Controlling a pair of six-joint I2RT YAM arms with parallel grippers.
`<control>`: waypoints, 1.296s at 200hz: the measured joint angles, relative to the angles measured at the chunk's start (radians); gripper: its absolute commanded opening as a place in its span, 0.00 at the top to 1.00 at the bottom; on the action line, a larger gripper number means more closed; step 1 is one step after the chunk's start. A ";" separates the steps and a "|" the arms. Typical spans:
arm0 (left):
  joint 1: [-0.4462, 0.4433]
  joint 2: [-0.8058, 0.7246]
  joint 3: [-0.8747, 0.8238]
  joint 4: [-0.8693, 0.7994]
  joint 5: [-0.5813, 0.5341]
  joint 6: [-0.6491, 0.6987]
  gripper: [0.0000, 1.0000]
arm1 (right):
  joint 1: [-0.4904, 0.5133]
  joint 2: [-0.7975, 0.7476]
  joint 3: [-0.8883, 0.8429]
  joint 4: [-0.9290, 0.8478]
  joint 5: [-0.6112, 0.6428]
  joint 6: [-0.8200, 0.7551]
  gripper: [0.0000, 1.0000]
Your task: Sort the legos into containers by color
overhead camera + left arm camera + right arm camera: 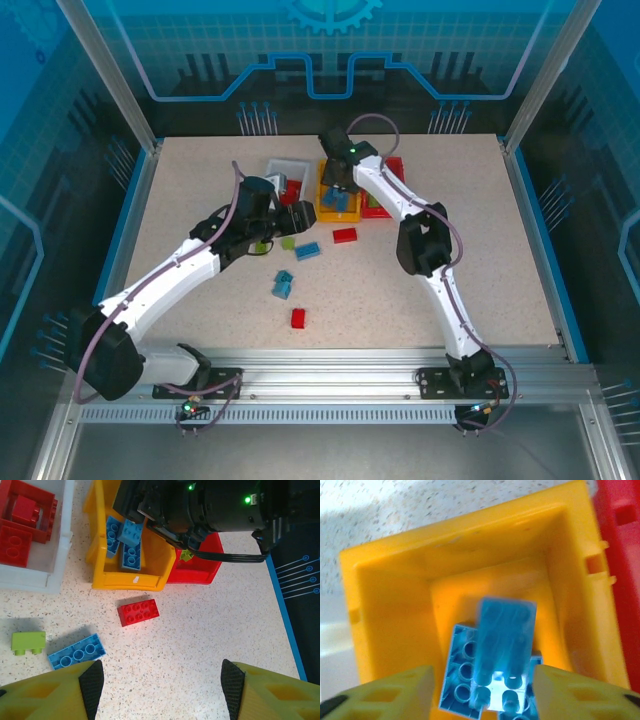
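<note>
While the right gripper (pixel 482 692) hangs directly over the orange-yellow bin (pixel 390 610), with its 2 fingers spread wide and touching nothing, treat the drop as the step in hand. A blue brick (pixel 506 630) shows blurred between and below the fingers, above at least 2 other blue bricks (pixel 462 672) on the bin floor, and it is most likely falling free. Confirm that it settles inside the walls before you lift. Raise the wrist straight up so that no finger catches the rim or nudges the red bin (pixel 620 575) just beside it. The left gripper (pixel 162 687) is likewise open and empty above the table (pixel 210 630). Aim it next at the loose red brick (pixel 138 612) lying near the front wall of the orange-yellow bin. Square the fingers to the brick's long sides, then carry it to the white bin (pixel 35 577), which holds red pieces. Route that move clear of the right arm.
</note>
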 measured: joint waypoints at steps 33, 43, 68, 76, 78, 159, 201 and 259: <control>0.000 -0.010 -0.035 -0.005 0.000 0.000 0.33 | 0.031 -0.039 -0.004 -0.014 0.002 -0.033 0.41; 0.000 -0.013 -0.049 -0.012 0.000 0.000 0.33 | 0.045 -0.071 -0.024 -0.014 0.007 -0.039 0.44; 0.000 -0.028 -0.084 -0.042 0.000 -0.009 0.33 | 0.088 -0.210 -0.121 0.000 0.035 -0.047 0.46; 0.000 -0.039 -0.099 -0.059 0.000 -0.019 0.34 | 0.105 -0.272 -0.178 0.020 0.046 -0.048 0.46; -0.001 -0.042 -0.103 -0.063 0.000 -0.020 0.33 | 0.109 -0.292 -0.195 0.024 0.049 -0.048 0.46; -0.357 -0.151 -0.354 -0.272 -0.084 -0.202 0.29 | 0.395 -1.186 -1.374 0.532 -0.038 -0.201 0.28; -0.405 -0.091 -0.394 -0.249 -0.100 -0.244 0.28 | 0.465 -1.463 -1.754 0.607 -0.135 -0.199 0.27; -0.408 0.076 -0.394 -0.191 -0.100 -0.237 0.43 | 0.515 -1.606 -1.834 0.610 -0.108 -0.124 0.29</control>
